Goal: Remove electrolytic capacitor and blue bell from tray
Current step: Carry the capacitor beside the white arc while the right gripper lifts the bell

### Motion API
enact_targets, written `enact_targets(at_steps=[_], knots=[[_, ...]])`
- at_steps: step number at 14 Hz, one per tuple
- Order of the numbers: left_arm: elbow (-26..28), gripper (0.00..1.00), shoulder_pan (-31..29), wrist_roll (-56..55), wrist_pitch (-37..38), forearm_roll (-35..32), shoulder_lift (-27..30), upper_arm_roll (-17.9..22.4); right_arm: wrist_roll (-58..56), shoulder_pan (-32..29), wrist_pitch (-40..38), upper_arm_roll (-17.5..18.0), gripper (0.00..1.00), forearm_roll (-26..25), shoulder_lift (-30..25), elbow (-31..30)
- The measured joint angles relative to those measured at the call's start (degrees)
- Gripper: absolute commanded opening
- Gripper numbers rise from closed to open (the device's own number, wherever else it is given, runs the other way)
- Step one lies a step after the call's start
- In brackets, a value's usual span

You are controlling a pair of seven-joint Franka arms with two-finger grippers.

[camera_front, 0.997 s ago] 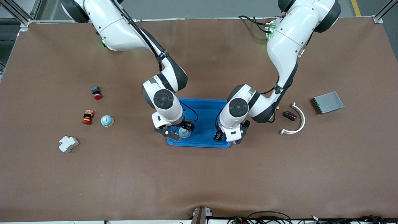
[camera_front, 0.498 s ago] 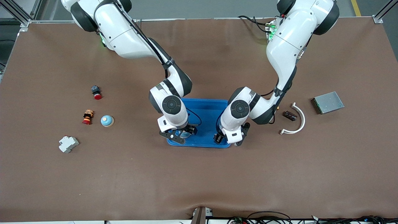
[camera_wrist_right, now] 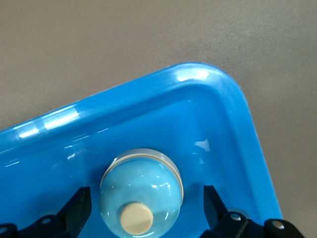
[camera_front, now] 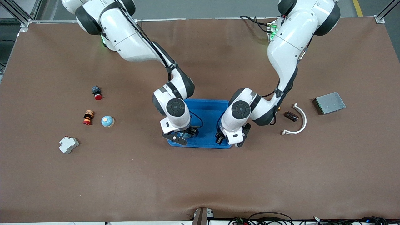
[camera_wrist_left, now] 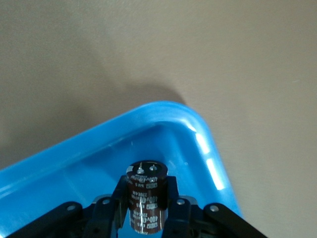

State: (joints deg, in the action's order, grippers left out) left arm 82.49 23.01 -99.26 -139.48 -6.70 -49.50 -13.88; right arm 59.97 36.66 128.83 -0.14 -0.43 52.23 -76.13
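Observation:
A dark brown capacitor [camera_wrist_left: 145, 198] stands upright between the fingers of my left gripper [camera_wrist_left: 146, 188], which is shut on its sides. It is at the corner of the blue tray [camera_wrist_left: 163, 106] nearest the front camera, at the left arm's end. In the front view my left gripper [camera_front: 229, 139] hides it. A light blue bell [camera_wrist_right: 141, 191] with a cream button sits on the tray floor in the other near corner. My right gripper [camera_wrist_right: 146, 198] is open around it, with a gap at each side. From the front, that right gripper [camera_front: 182, 136] covers most of the bell.
Toward the right arm's end lie a second blue bell [camera_front: 107, 121], two red push buttons [camera_front: 97, 92] [camera_front: 88, 117] and a white breaker [camera_front: 68, 144]. Toward the left arm's end lie another small capacitor [camera_front: 291, 116], a white curved piece [camera_front: 304, 117] and a grey metal box [camera_front: 330, 102].
My right arm has shifted a little toward the left arm's end and come down, so its hand now covers the bell in the front view. The left arm has barely moved.

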Motion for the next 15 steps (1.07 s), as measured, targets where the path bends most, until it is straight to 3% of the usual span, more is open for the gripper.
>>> enact_targets(at_steps=[1,2,4,7,11,15], knots=[[-0.5,0.00,-0.2,-0.3,0.1,0.0,0.5,0.0,0.2,0.3,0.0,-0.2,0.88,0.0,0.2,0.2],[-0.8,0.00,-0.4,-0.4,0.9,0.0,1.5,0.0,0.2,0.6,0.0,-0.4,0.67,0.0,0.4,0.3],[-1.2,0.00,-0.9,-1.3,6.0,0.3,3.9,0.1,0.3,0.6,0.0,-0.6,0.02,0.0,0.5,0.6],[-1.4,0.00,-5.4,0.3,16.5,1.0,8.9,0.2,0.5,0.6,-0.2,-0.8,0.00,0.0,0.5,1.0],[-1.0,0.00,-12.5,14.4,33.0,1.1,14.7,0.5,1.1,0.6,-4.7,-0.9,0.00,0.0,0.5,3.4],[3.7,0.00,-24.3,34.2,37.1,1.1,18.0,0.8,1.2,0.4,-12.9,-0.8,0.00,0.3,-0.7,8.2]])
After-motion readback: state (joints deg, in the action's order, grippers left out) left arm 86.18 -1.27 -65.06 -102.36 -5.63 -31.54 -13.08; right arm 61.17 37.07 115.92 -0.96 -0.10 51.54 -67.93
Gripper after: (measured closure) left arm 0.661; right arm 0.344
